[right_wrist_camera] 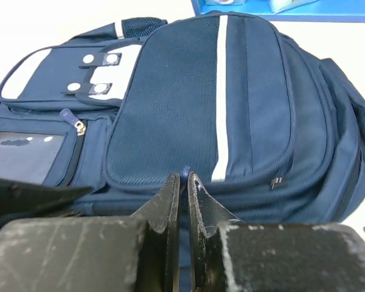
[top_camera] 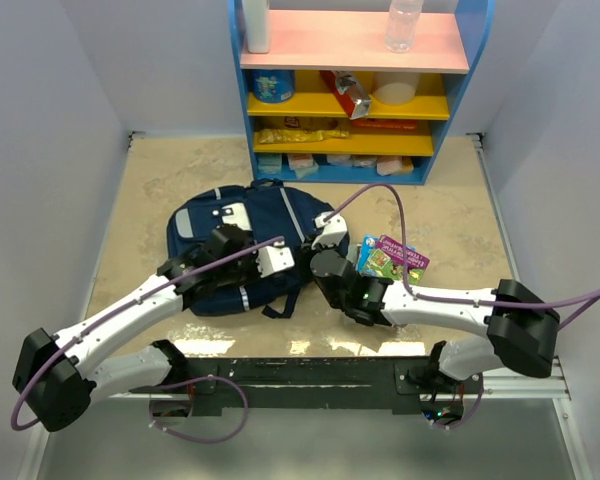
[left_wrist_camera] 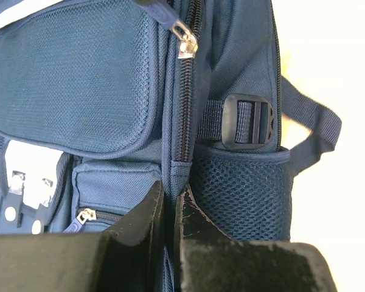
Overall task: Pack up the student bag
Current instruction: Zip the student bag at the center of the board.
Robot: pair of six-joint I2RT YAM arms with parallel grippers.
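The student bag (top_camera: pixel 242 245), a navy backpack with a white patch and light stripes, lies flat in the middle of the table. My left gripper (top_camera: pixel 245 250) rests on it. In the left wrist view that gripper (left_wrist_camera: pixel 172 193) is shut on a fold of the bag's blue fabric just below the main zipper (left_wrist_camera: pixel 184 103), beside the mesh side pocket (left_wrist_camera: pixel 243 188). My right gripper (top_camera: pixel 312 250) is at the bag's right edge. Seen from its own wrist, the right gripper (right_wrist_camera: pixel 184 177) is shut on a small blue zipper pull at the lower rim of the striped front pocket (right_wrist_camera: pixel 201 97).
A colourful booklet (top_camera: pixel 392 258) lies on the table right of the bag, just beyond my right arm. A blue shelf unit (top_camera: pixel 355 90) with a bottle (top_camera: pixel 403 22), tins and packets stands at the back. White walls close in both sides.
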